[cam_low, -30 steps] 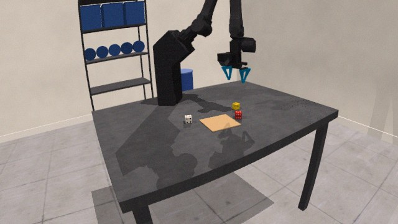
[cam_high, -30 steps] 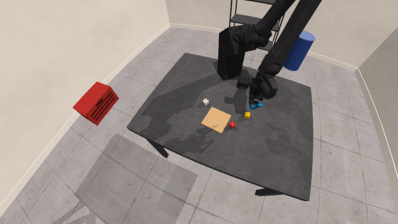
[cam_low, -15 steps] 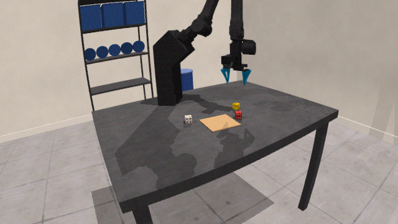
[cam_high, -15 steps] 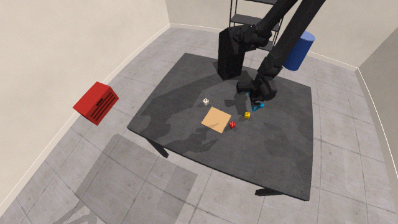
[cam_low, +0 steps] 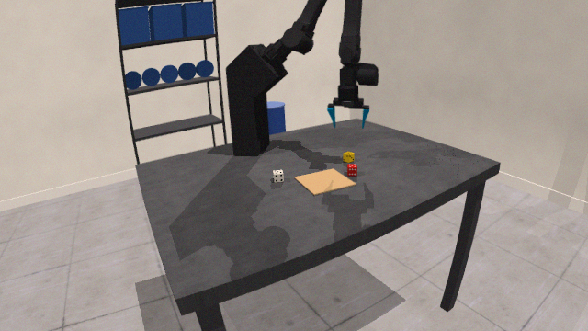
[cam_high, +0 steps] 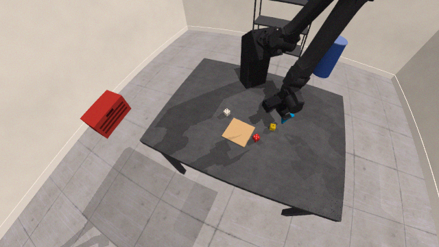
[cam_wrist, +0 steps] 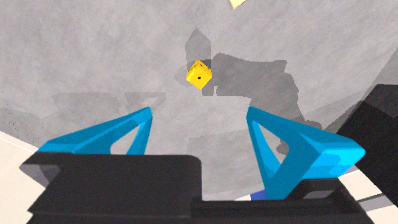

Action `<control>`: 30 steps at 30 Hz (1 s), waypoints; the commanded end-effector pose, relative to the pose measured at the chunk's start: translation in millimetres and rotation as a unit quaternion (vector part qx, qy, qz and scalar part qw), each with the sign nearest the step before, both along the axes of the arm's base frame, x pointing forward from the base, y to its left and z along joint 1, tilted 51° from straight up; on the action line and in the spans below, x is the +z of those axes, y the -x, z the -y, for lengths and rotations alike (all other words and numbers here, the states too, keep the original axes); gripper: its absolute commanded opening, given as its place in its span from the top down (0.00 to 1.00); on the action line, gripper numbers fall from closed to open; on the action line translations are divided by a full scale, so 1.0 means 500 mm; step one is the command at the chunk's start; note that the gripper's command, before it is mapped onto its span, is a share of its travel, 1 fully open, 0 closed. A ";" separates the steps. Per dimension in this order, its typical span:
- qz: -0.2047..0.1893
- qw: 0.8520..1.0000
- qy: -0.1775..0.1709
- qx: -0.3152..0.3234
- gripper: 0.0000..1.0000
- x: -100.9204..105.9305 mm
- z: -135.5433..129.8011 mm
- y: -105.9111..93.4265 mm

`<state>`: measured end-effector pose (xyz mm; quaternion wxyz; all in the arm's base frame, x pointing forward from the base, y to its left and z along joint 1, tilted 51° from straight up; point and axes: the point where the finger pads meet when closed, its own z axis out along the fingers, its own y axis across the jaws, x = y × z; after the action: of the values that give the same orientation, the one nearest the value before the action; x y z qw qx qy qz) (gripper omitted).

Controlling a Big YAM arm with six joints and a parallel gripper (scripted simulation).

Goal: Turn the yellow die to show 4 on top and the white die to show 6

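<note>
The yellow die (cam_high: 272, 127) (cam_low: 348, 156) (cam_wrist: 199, 75) lies on the dark table beyond the mat; its upper face appears to show one pip. The white die (cam_high: 226, 112) (cam_low: 278, 176) lies on the table off the mat's other side, four pips on a side face; its top is too small to read surely. The red die (cam_high: 256, 137) (cam_low: 352, 169) stands beside the tan mat (cam_high: 236, 132) (cam_low: 322, 183), six pips on a side face. The mat lies flat with no die on it. My gripper (cam_low: 348, 127) (cam_wrist: 199, 112) is open and empty, pointing down, well above the table and near the yellow die.
The arm's black base (cam_high: 254, 62) (cam_low: 250, 110) stands at the table's back edge. The red die is close to both the mat's edge and the yellow die. A shelf (cam_low: 175, 85), a blue barrel (cam_high: 329, 60) and a red box (cam_high: 104, 113) are off the table.
</note>
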<state>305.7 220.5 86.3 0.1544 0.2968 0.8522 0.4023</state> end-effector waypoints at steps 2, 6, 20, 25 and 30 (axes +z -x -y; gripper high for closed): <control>0.065 0.994 0.047 0.069 0.00 -0.002 -0.016 -0.007; 0.094 0.988 0.071 0.098 0.00 -0.006 -0.021 -0.011; 0.213 0.936 0.170 0.222 0.00 -0.028 -0.040 -0.021; 0.251 0.908 0.204 0.264 0.00 -0.040 -0.044 -0.022; 0.265 0.899 0.215 0.276 0.00 -0.040 -0.045 -0.027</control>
<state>316.9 237.9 64.1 0.2997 -0.0685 0.9006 0.3072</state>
